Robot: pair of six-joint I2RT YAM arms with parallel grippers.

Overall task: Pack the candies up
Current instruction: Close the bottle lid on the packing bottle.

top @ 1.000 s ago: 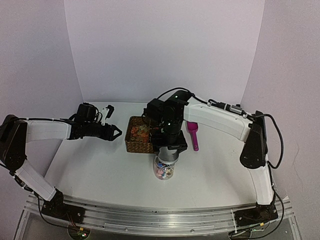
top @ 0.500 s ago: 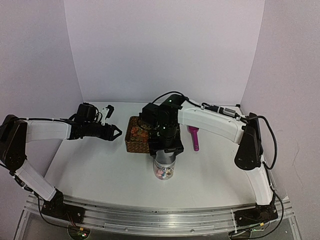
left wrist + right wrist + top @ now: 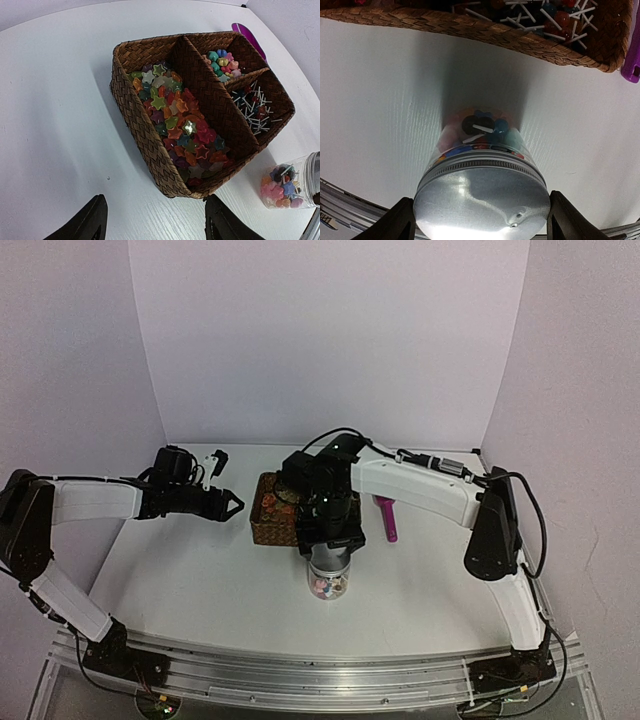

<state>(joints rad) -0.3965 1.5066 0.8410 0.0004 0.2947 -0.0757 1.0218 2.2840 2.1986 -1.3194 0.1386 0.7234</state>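
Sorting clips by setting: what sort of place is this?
Probably a robot lab test booth: plain pale walls enclose a white table, two arms sit on a metal rail at its edge, with a basket and jar as props.

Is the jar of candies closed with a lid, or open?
Closed. The right wrist view shows a silver lid sitting flat on the jar, between the fingers of the right gripper.
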